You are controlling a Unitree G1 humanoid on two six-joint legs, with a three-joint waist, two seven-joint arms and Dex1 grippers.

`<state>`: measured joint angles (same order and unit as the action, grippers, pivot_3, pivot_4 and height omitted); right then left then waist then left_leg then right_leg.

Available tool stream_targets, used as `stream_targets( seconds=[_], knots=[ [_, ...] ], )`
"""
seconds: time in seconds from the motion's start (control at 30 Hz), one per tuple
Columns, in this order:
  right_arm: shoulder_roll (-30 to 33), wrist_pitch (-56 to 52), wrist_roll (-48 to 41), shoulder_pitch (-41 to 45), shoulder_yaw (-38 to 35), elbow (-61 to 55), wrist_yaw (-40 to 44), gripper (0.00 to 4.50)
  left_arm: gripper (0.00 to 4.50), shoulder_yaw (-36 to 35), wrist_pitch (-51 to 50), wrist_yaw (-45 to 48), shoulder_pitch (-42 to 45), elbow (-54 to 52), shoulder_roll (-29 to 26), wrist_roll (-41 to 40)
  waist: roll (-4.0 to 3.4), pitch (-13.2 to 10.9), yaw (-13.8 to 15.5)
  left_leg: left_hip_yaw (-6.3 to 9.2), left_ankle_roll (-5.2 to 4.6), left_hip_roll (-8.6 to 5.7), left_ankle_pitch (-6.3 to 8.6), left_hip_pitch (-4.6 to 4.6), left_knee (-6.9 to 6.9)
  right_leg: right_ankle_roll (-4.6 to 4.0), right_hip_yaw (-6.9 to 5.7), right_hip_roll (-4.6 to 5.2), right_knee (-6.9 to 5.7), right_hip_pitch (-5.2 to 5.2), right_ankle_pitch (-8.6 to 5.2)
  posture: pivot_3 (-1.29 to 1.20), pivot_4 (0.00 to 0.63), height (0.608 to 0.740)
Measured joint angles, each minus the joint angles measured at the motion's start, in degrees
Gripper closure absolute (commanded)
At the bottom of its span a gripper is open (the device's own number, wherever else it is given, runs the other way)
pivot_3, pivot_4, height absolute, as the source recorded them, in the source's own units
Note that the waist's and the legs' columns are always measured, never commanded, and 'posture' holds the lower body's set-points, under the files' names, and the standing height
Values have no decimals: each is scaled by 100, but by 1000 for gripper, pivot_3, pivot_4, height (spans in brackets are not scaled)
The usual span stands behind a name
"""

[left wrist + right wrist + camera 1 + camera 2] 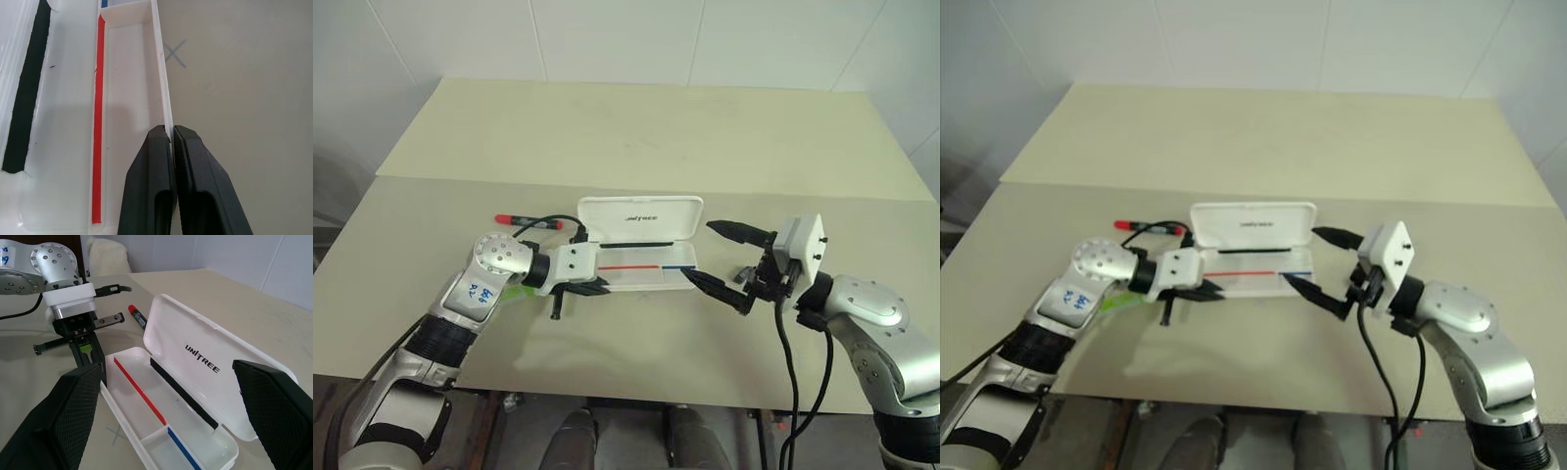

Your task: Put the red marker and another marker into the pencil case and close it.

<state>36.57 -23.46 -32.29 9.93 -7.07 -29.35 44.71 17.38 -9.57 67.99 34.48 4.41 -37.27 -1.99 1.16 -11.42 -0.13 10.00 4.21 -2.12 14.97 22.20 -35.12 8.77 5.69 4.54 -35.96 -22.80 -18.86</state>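
Note:
The white pencil case [641, 217] lies open on the table, its lid raised at the back and its tray [146, 396] showing a red and a blue line. My left gripper [172, 129] is shut on the tray's front wall at the left end of the case. My right gripper [700, 252] stands open at the right end, one finger [73, 416] on either side of it. The red marker [533, 221] lies left of the lid, behind my left wrist. The light green marker [1116, 304] peeks out from under my left arm.
The beige table [636, 343] has a seam across it, with a second surface [646, 127] behind. A small blue cross [175, 52] is drawn on the table in front of the case. A black cable [540, 219] loops over the red marker.

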Motion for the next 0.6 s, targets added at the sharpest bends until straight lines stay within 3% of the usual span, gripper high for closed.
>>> stream_targets(
  seconds=[0.6],
  knots=[
    [925,-88,-394,-1072,-944,-325,823,0,4475,68,-440,155,-545,-1045,-89,-98,0,0,-10,-2,-1,3,0,-5,-9,5,-1,-3,-6,8,4,0,150,740]
  ],
)
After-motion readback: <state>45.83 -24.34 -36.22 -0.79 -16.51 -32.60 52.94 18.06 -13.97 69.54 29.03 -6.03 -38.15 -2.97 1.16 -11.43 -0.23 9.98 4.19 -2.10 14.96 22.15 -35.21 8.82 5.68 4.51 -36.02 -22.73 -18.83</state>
